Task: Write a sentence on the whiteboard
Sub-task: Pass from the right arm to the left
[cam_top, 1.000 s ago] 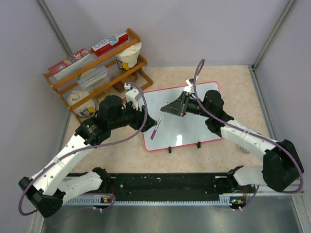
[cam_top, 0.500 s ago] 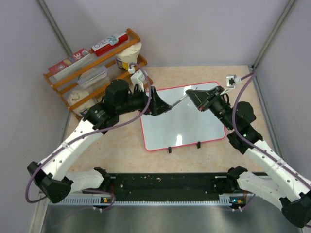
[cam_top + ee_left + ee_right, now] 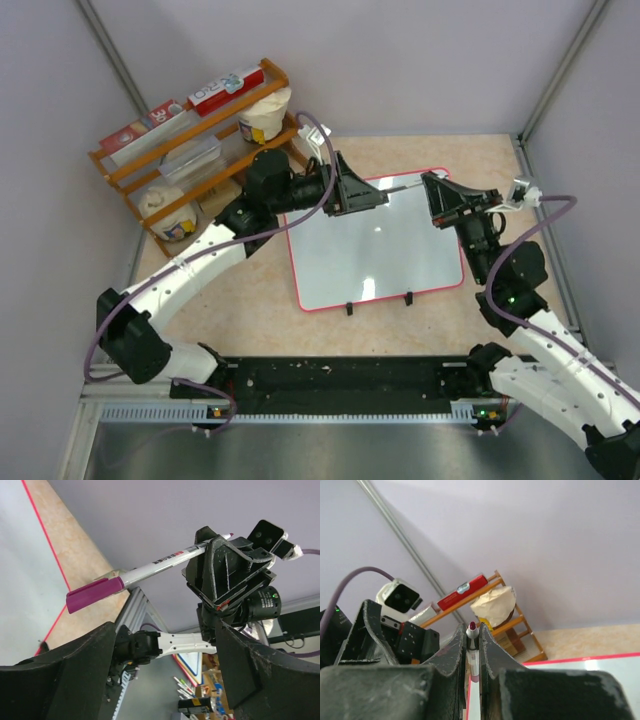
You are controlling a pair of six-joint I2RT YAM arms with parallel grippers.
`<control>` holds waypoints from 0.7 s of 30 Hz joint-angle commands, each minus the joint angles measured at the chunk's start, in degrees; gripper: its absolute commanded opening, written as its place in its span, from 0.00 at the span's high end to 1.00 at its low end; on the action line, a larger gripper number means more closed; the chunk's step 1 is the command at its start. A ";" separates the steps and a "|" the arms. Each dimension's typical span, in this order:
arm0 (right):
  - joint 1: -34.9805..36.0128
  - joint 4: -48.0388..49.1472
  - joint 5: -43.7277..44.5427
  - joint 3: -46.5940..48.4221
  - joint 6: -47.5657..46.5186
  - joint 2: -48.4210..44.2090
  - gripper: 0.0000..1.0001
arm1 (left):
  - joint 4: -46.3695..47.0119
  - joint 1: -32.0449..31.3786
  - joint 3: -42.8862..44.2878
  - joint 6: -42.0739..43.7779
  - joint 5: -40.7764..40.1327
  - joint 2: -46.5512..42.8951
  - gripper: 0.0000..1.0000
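Observation:
The whiteboard [image 3: 380, 255] lies flat on the table, white with a pink-red rim, and no sentence shows on it. A marker [image 3: 405, 186] with a white barrel and purple cap hangs level over the board's far edge. My right gripper [image 3: 432, 183] is shut on its barrel end. In the right wrist view the marker [image 3: 471, 628] sits pinched between the fingers of the right gripper [image 3: 473, 636]. My left gripper [image 3: 376, 197] is open beside the cap end, holding nothing. In the left wrist view the marker [image 3: 150, 569] crosses above the open left gripper [image 3: 165, 630].
A wooden rack [image 3: 200, 140] with boxes and paper cups stands at the back left, close behind the left arm. Two black clips [image 3: 349, 308] sit on the board's near edge. A black rail [image 3: 340, 375] runs along the front. Walls close in on both sides.
My right gripper carried the marker from over the board's left part to its far edge and turned it level. The left arm reached further back and right, and its jaws opened wider.

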 commanded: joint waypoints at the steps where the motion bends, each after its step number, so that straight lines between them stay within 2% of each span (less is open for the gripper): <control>1: 0.54 10.39 2.31 -1.45 -5.41 -0.59 1.00 | 10.46 -1.42 2.79 -6.85 3.38 2.73 0.17; 5: 0.54 16.11 0.29 -3.04 -6.03 0.03 1.00 | 13.19 -3.17 4.81 -10.19 3.12 6.33 0.16; 13: 0.54 15.76 -3.14 -3.56 -5.33 -0.85 1.00 | 17.76 -3.53 8.68 -14.15 1.37 12.66 0.16; 21: 0.63 13.83 -4.73 -5.85 -3.83 -2.78 1.00 | 22.15 -3.62 10.09 -18.46 -0.13 15.39 0.24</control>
